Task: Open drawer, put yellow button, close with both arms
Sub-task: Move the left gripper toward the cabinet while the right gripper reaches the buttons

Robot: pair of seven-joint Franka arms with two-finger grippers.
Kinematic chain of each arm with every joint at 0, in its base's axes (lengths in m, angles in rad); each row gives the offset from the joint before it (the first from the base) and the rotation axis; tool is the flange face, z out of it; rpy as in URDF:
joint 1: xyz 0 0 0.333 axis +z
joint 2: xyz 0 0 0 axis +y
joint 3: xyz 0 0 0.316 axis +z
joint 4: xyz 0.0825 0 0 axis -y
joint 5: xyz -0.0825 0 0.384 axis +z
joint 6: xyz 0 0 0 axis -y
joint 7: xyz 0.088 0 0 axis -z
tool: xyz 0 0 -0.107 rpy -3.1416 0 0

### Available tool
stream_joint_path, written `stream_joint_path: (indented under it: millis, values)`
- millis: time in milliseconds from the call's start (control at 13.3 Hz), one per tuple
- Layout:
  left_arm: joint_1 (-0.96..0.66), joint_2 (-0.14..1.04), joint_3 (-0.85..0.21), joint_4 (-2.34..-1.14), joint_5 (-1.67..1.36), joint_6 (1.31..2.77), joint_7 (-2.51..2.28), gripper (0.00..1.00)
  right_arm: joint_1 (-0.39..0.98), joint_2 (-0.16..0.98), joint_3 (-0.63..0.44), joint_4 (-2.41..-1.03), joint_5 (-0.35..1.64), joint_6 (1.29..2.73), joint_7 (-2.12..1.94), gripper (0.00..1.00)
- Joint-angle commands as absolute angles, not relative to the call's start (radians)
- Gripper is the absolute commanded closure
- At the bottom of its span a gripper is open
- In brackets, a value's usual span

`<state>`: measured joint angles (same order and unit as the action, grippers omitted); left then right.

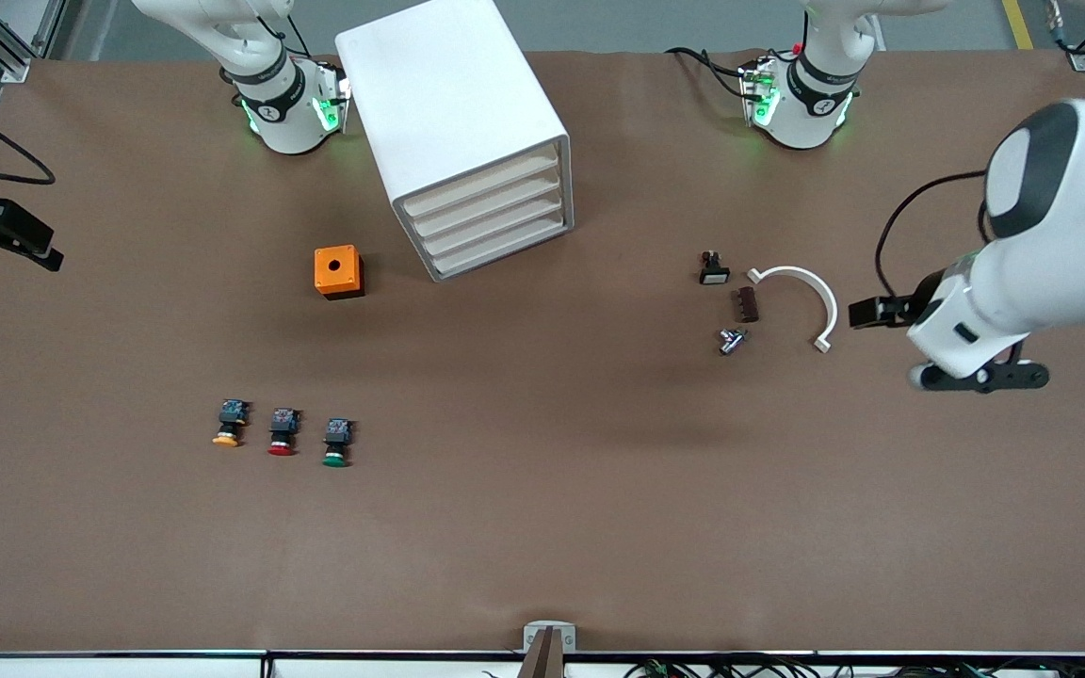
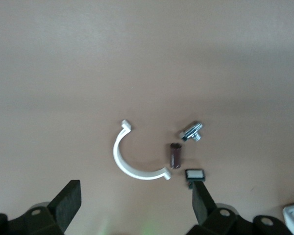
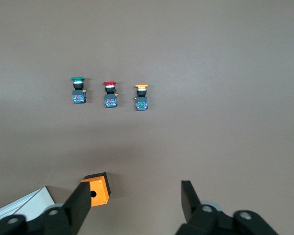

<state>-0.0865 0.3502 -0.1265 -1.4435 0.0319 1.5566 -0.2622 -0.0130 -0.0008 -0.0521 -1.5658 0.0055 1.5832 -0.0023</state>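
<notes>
Your drawer (image 1: 481, 185), the uppermost of four in the white cabinet (image 1: 448, 104), is fully pushed in. The three below it are pushed in as well, so you cannot see what any of them holds. The cabinet stands on the table (image 1: 542, 527) between the two arm bases, with its drawer fronts turned toward the front camera and angled a little toward the left arm's end.

The yellow button (image 1: 229, 424) lies on the bare table, outside any container. It is nearer to the front camera than the cabinet and well apart from it. It is the end piece of a row of three, on the right arm's end, with the red button (image 1: 282, 431) just beside it and the green button (image 1: 337, 443) after that. All three caps point toward the front camera.

Between that row and the cabinet sits an orange box (image 1: 338, 271) with a round hole in its top. The inside is dark, so you cannot tell what it contains.

Your right gripper (image 3: 135, 193) hangs over the table's edge at the right arm's end, fingers spread and holding nothing. Your left gripper (image 2: 134, 191) hovers over the left arm's end of the table, fingers spread wide and also empty. It is near a white curved clip (image 1: 801, 292), a brown piece (image 1: 747, 304), a metal part (image 1: 731, 341) and a small black part (image 1: 714, 270).
</notes>
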Motion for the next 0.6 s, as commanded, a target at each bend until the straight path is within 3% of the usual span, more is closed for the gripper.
stream_joint_path:
  millis: [0,226,527]
  values:
    - [-0.165,0.458,-0.127,-1.374,0.02,1.606,-0.45,0.0,-0.012,0.029,-0.054,-1.56,-0.008,1.591,-0.005,0.02]
    - [-0.221,0.57,-0.13,-1.374,-0.007,1.713,-0.651,0.0,-0.011,0.073,-0.052,-1.565,-0.008,1.611,0.003,0.0]
    - [-0.294,0.65,-0.13,-1.373,-0.115,1.743,-0.91,0.0,-0.011,0.162,-0.051,-1.571,-0.008,1.652,0.005,0.0]
